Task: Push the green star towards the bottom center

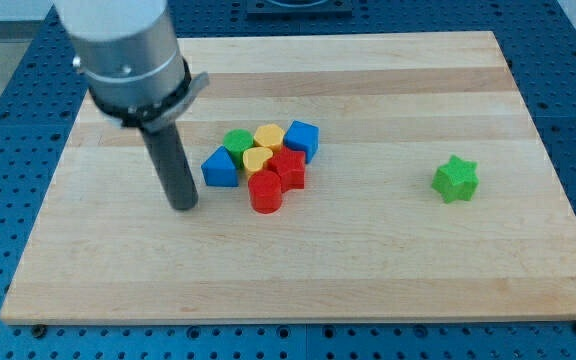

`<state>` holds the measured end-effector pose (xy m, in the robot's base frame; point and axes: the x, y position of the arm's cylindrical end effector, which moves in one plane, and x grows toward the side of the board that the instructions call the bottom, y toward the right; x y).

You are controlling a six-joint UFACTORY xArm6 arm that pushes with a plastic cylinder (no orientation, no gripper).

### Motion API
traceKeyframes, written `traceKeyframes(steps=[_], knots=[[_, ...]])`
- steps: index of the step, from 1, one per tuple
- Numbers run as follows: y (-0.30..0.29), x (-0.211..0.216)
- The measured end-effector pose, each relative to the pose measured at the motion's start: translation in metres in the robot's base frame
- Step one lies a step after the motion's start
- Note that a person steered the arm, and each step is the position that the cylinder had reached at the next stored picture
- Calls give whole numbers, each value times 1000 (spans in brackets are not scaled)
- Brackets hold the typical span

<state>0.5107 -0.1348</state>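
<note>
The green star (pixel 455 179) lies alone on the wooden board (pixel 298 270), at the view's right, near mid-height. My tip (pixel 184 205) rests on the board at the view's left, far from the star. It stands just left of a cluster of blocks, close to the blue triangular block (pixel 220 168).
The cluster near the centre holds a green block (pixel 236 141), a yellow block (pixel 269 135), a blue block (pixel 303 138), a yellow heart (pixel 256 158), a red block (pixel 289 166) and a red cylinder (pixel 265 191). Blue perforated table surrounds the board.
</note>
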Motion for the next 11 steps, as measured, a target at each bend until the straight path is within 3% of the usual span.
traceKeyframes(steps=[2,3,6,7,10,11], knots=[[33,102],[82,107],[450,106],[463,99],[458,-177],[443,-178]])
